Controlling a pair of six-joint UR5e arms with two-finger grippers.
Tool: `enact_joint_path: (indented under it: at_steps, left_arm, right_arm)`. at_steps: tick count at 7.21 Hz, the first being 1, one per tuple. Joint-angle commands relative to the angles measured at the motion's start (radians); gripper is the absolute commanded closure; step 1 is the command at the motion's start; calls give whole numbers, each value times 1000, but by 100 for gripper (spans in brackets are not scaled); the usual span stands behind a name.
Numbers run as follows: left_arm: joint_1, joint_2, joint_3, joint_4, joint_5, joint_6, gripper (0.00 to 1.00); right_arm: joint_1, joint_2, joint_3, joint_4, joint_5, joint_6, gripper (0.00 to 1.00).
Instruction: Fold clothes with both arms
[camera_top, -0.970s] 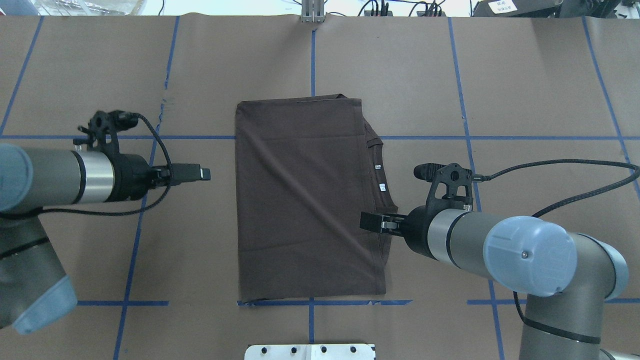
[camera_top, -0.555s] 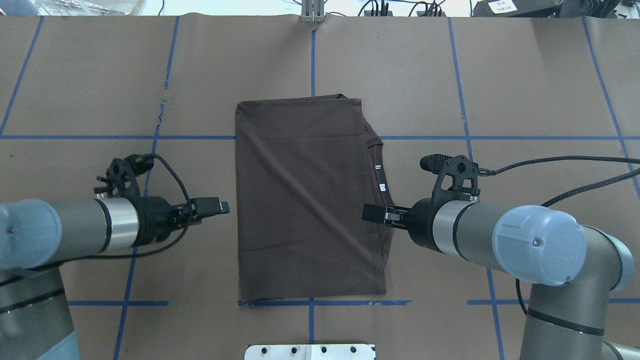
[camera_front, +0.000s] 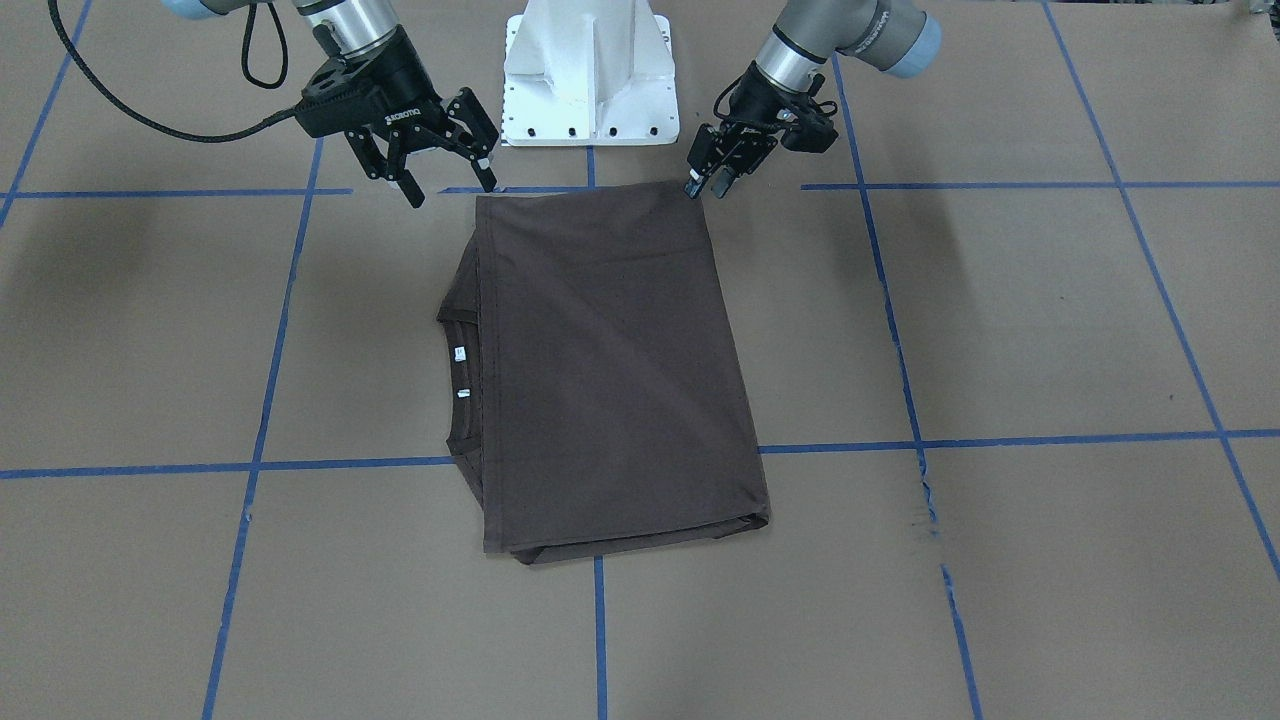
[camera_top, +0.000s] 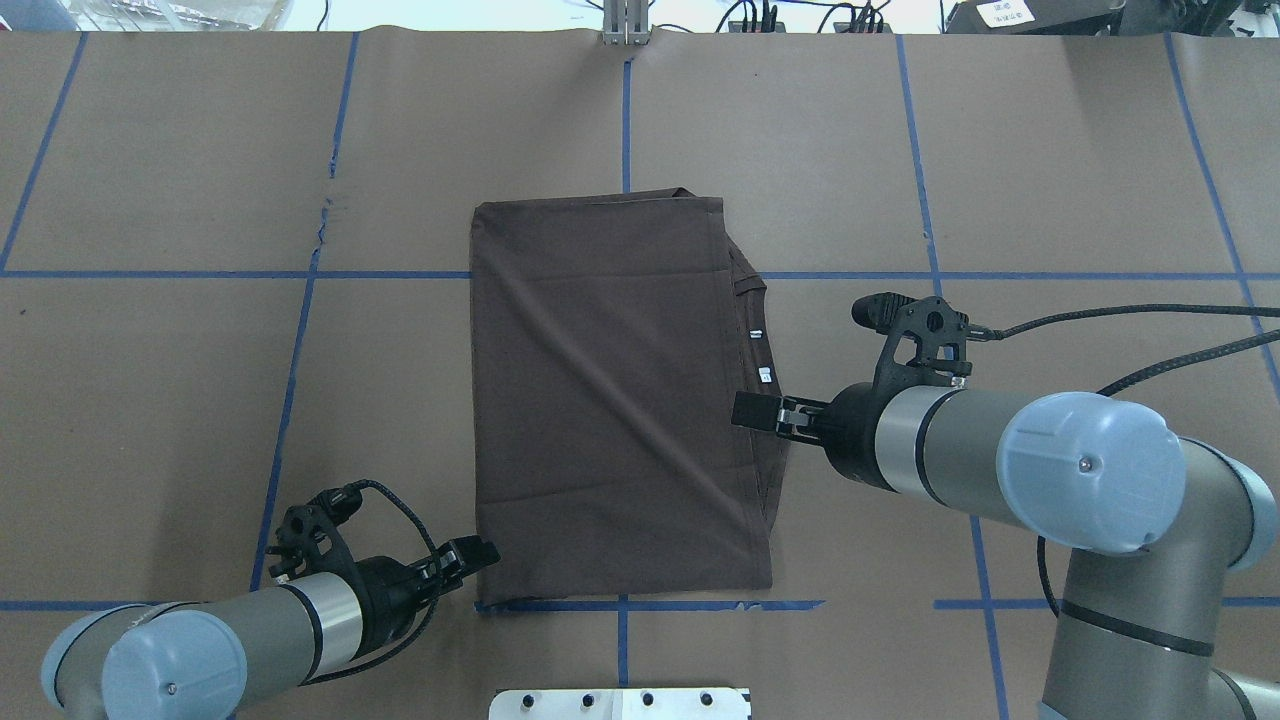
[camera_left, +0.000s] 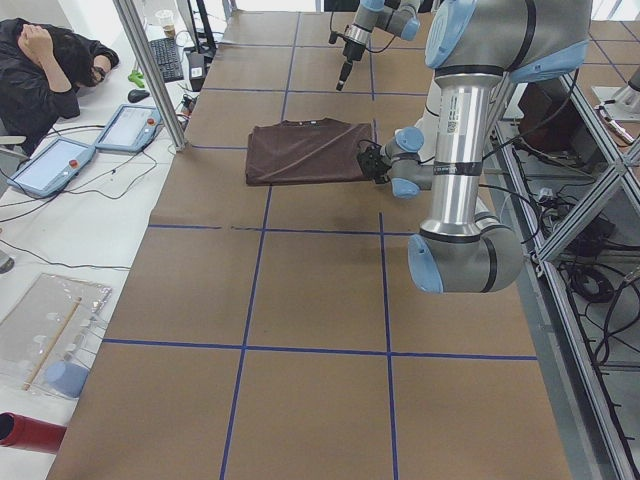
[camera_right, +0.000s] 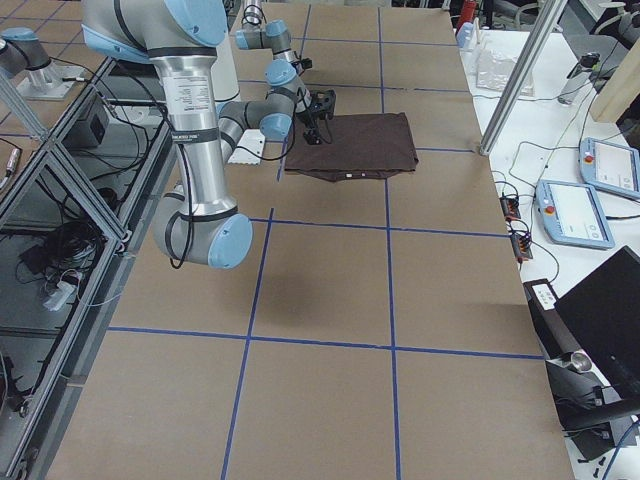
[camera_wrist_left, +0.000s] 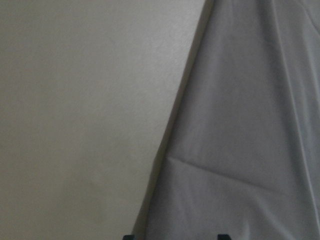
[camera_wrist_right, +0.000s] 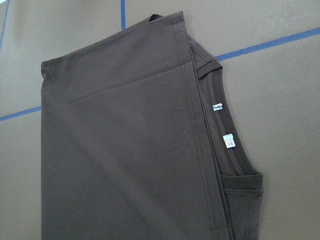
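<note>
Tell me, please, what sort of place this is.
Probably a robotics lab: a left arm and a right arm over a table marked with blue tape, and operator tablets beside a person.

Lighting's bright and even from overhead, only soft fuzzy shadows on the brown paper (camera_front: 1000, 330). The background (camera_top: 450, 12) blows out white. Left wrist view's dim and blurry, T-shirt (camera_wrist_left: 250, 125) looks washed-out grey.

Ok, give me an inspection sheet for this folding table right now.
Surface: brown paper with blue tape lines.
Job's things: brown T-shirt folded into a rectangle, collar showing on one side.
Clutter: nothing seen.
Grippers: left gripper open at the shirt's near corner; right gripper open, raised by the collar side.
Cables: black cable from right wrist, off the shirt.
Surroundings: white pedestal base; person at a side desk.
</note>
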Motion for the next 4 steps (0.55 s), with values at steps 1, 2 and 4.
enact_joint_path:
  at_steps: [1, 2, 4]
  left_arm:
    - [36, -17, 16, 0, 27, -33, 41]
    - [36, -25, 26, 0, 28, -33, 41]
    - [36, -31, 33, 0, 27, -33, 41]
  right_arm:
    - [3, 1, 0, -1, 0, 0, 0]
    - [4, 1, 0, -2, 1, 0, 0]
    - [4, 1, 0, -2, 1, 0, 0]
